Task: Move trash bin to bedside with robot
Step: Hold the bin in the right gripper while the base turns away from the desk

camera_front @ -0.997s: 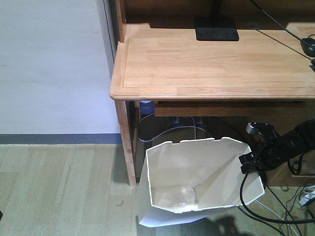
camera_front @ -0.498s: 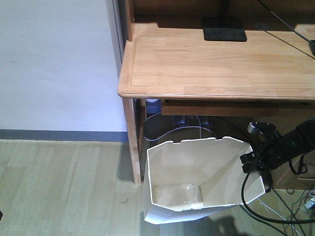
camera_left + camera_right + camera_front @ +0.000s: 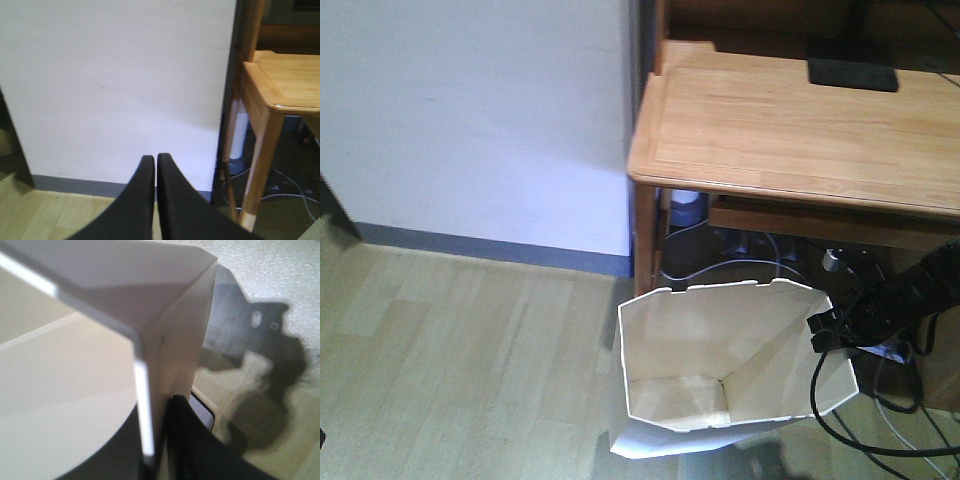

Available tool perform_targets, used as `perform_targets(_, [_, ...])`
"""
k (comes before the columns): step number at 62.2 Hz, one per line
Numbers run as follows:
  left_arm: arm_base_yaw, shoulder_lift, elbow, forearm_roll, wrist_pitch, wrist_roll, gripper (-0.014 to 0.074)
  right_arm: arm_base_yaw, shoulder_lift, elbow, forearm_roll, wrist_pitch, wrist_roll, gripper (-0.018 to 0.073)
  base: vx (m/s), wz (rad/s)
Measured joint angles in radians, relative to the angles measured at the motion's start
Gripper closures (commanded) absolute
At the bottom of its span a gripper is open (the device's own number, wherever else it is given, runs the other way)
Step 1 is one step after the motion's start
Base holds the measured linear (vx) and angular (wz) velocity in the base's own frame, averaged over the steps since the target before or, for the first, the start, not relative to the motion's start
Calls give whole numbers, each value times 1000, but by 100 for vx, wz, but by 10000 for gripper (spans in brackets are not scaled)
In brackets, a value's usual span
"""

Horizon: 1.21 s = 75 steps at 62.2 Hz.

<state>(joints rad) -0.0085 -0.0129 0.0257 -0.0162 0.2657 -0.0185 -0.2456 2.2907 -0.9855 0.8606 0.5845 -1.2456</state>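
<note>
The white trash bin (image 3: 720,370) with a cream inside hangs tilted above the wood floor, in front of the desk. My right gripper (image 3: 825,330), a slim black arm with trailing cable, is shut on the bin's right rim. In the right wrist view the bin wall (image 3: 165,340) runs between my two black fingers (image 3: 192,440), one inside and one outside. My left gripper (image 3: 154,159) is shut and empty, pointing at a white wall. The bed is out of view.
A light wooden desk (image 3: 800,130) stands at the upper right, its leg (image 3: 645,240) just behind the bin; it also shows in the left wrist view (image 3: 280,80). Cables (image 3: 720,250) lie under it. A white wall (image 3: 470,110) with a grey baseboard is at the left. A dark object (image 3: 335,205) is at the far left.
The view has swung left: the desk has shifted to the right and more wall and floor show. The bin stays held in the same place in the view.
</note>
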Motion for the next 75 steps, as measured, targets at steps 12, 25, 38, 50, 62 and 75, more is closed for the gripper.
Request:
perform_targets(12, [0,0,0,0,0,0,602,0,0,0,0,-4,0,564,-8,44])
perform_targets(25, [0,0,0,0,0,0,602,0,0,0,0,-2,0,564,-8,50])
perform_targets(38, [0,0,0,0,0,0,602,3,0,0,3,5,0,564,-6,47])
perform_targets(50, [0,0,0,0,0,0,602,3,0,0,3,8,0,564,-2,39])
perform_targets(62, [0,0,0,0,0,0,602,3,0,0,3,8,0,564,3,32])
perform_targets(75, [0,0,0,0,0,0,602,3,0,0,3,4,0,564,8,31])
